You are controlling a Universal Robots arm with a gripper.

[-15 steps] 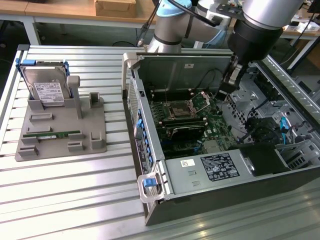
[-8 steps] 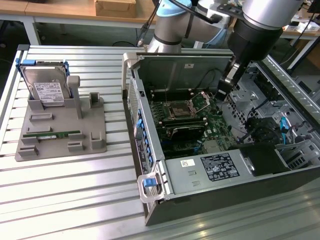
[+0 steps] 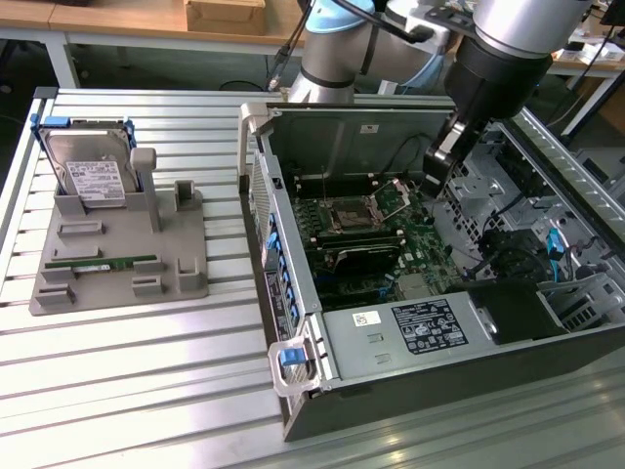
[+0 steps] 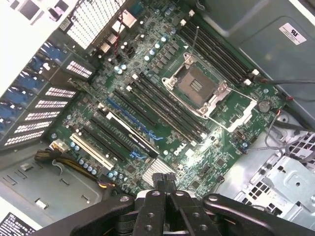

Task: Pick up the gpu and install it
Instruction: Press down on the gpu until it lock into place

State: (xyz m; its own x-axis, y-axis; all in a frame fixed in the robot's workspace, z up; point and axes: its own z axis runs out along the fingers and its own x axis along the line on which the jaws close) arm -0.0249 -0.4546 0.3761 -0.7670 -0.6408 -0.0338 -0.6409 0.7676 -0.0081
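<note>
Empty, fully closed gripper (image 4: 165, 183) hovers to the right of the gpu (image 3: 364, 257), already seated on the motherboard (image 4: 162, 98) at six o'clock of the socket.

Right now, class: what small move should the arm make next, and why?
Probably bring the shut gripper over and down onto the gpu to press it home. The card already stands in a slot on the motherboard, and the gripper hangs above the board, holding nothing.

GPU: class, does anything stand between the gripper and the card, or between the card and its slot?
Nothing visible does. The gpu appears to sit in a slot of the motherboard already, and the shut gripper hangs above the board with only open air between them.
</note>
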